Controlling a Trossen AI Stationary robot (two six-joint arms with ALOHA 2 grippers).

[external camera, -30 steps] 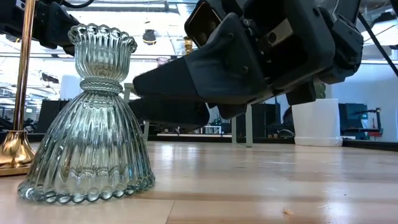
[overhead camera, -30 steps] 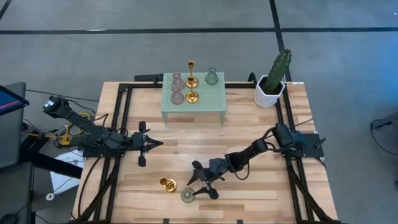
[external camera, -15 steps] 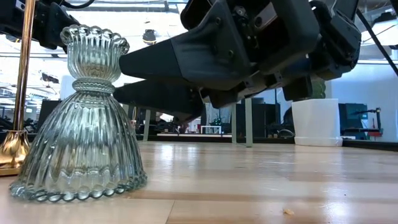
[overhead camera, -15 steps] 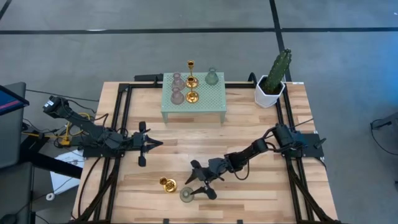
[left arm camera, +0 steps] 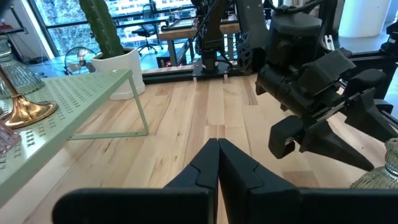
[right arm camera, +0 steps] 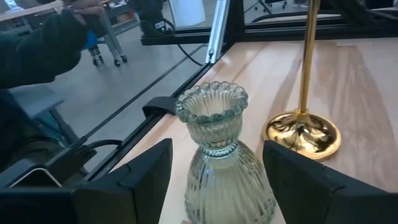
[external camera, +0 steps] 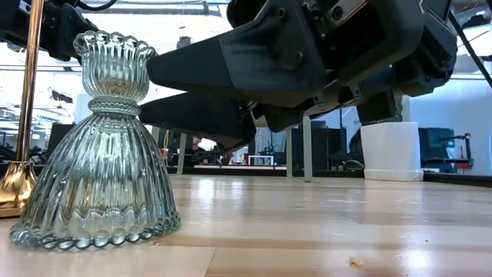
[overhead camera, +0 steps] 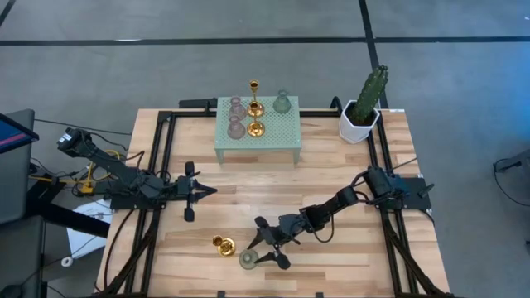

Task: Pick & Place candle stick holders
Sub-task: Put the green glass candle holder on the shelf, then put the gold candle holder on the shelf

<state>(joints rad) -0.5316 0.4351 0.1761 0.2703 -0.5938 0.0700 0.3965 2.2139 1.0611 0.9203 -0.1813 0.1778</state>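
A clear greenish ribbed bell-shaped holder [overhead camera: 248, 260] stands upright on its base near the table's near edge; it also shows in the low view [external camera: 96, 177]. A gold holder [overhead camera: 222, 245] stands just to its left. My right gripper [overhead camera: 259, 247] is open, level and low. Its fingers stand on either side of the glass holder [right arm camera: 217, 155] with gaps showing. My left gripper [overhead camera: 203, 192] is shut and empty at mid-left. Several more holders, gold [overhead camera: 255, 98], pink [overhead camera: 236, 106] and green [overhead camera: 281, 102], stand on the mint stand [overhead camera: 273, 132].
The mint perforated stand sits at the far middle of the table. A cactus in a white pot [overhead camera: 363, 112] stands at the far right. Bare wood lies between the stand and the two near holders. A person's dark sleeve [right arm camera: 37, 43] shows beyond the table's edge.
My right gripper has crept a little toward the near edge and the glass holder, and its fingers show higher in the low view. The glass holder has shifted slightly along the table and stays upright.
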